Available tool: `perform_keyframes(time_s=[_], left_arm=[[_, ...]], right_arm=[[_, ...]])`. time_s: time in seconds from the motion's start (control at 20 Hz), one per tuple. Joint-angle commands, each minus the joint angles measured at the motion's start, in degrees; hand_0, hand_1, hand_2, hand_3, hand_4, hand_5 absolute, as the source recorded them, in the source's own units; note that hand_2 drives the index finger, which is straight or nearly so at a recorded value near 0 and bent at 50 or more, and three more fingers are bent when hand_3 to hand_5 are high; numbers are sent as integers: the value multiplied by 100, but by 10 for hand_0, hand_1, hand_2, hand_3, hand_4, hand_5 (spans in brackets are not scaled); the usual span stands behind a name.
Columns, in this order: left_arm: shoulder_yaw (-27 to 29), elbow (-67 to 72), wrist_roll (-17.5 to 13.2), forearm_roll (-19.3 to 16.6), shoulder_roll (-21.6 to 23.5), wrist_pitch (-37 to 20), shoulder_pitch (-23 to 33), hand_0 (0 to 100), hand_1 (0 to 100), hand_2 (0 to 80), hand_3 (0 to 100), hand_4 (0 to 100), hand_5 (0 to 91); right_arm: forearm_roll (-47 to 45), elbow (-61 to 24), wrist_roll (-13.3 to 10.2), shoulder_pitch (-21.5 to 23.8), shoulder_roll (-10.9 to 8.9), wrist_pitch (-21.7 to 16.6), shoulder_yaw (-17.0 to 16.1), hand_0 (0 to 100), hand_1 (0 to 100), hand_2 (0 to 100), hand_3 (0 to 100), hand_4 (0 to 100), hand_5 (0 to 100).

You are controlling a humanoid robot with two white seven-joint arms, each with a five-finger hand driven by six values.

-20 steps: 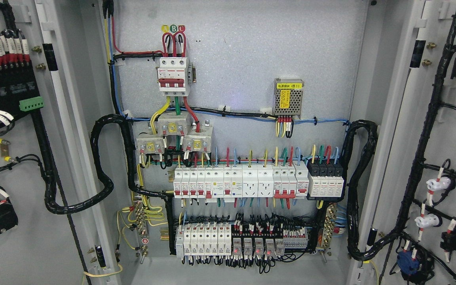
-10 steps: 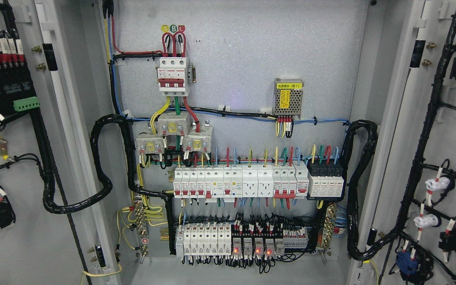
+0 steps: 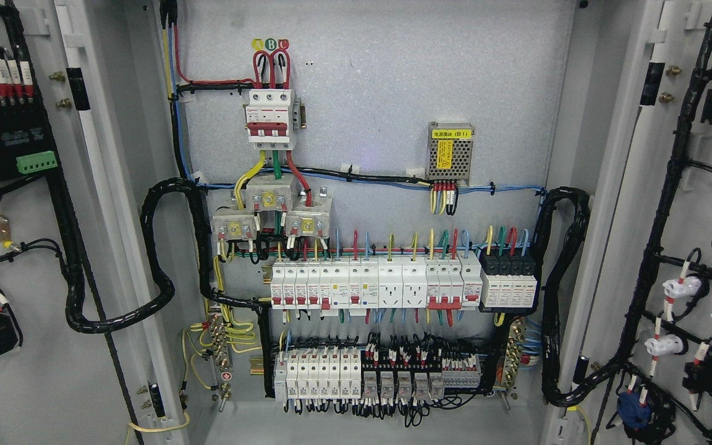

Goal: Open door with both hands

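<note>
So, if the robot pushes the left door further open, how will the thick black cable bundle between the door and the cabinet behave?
The black cable bundle will probably flex rather than resist: it hangs in a slack loop from the cabinet to the left door. Its wrapped, thick build suggests some stiffness, so it may spring back a little. It looks heavy enough to sag, not swing.

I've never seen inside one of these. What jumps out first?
The long row of white circuit breakers with red levers across the middle of the grey cabinet back panel. Above it, upper left, sits a white three-pole main breaker with red looped wires. Both grey doors stand open, the left door carrying thick black cable bundles.
</note>
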Motion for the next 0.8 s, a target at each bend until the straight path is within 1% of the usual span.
perform_keyframes(time_s=[0.0,0.05,0.15,0.25,0.3,0.35,0.4,0.45,0.55,0.6,0.65,0.75], left_arm=[[-21,6,-4,-15,16,101,-31,289,0,28,28,33,0],[-47,-91,-4,-24,-20,109,-23,289,0,28,28,34,0],[-283,-406,22,-42,-160,118,12,289,0,28,28,34,0],[-503,-767,57,-59,-326,258,21,289,0,28,28,34,0],[-626,-951,118,-103,-458,346,4,289,0,28,28,34,0],[-740,-1101,197,-225,-616,373,-22,289,0,28,28,34,0],[-915,-1268,303,-479,-809,373,-23,289,0,28,28,34,0],[-1117,-1417,356,-786,-1020,364,-31,289,0,28,28,33,0],[-1460,-1698,435,-1217,-1450,356,3,289,0,28,28,34,0],[-1662,-1822,583,-1428,-1644,356,12,289,0,28,28,34,0],[-1856,-1884,785,-1631,-1820,347,12,289,0,28,28,34,0],[-2251,-2033,1434,-2227,-2320,338,30,289,0,28,28,34,0]], right_arm=[[783,-80,0,-401,850,59,315,219,0,0,0,0,0],[915,-80,-9,-454,1000,181,341,219,0,0,0,0,0],[1074,-80,-17,-524,1202,418,499,219,0,0,0,0,0],[1180,-80,-70,-551,1317,507,648,219,0,0,0,0,0],[1259,-80,-218,-568,1431,534,701,219,0,0,0,0,0],[1364,-72,-394,-638,1536,551,728,219,0,0,0,0,0],[1504,-72,-561,-700,1607,621,763,219,0,0,0,0,0],[1601,-72,-632,-709,1642,683,824,219,0,0,0,0,0],[1672,-80,-659,-788,1748,745,974,219,0,0,0,0,0],[1681,-80,-659,-823,1827,771,1000,219,0,0,0,0,0],[1681,-80,-659,-832,1888,771,1053,219,0,0,0,0,0],[1716,-72,-659,-832,1906,771,1237,219,0,0,0,0,0]])
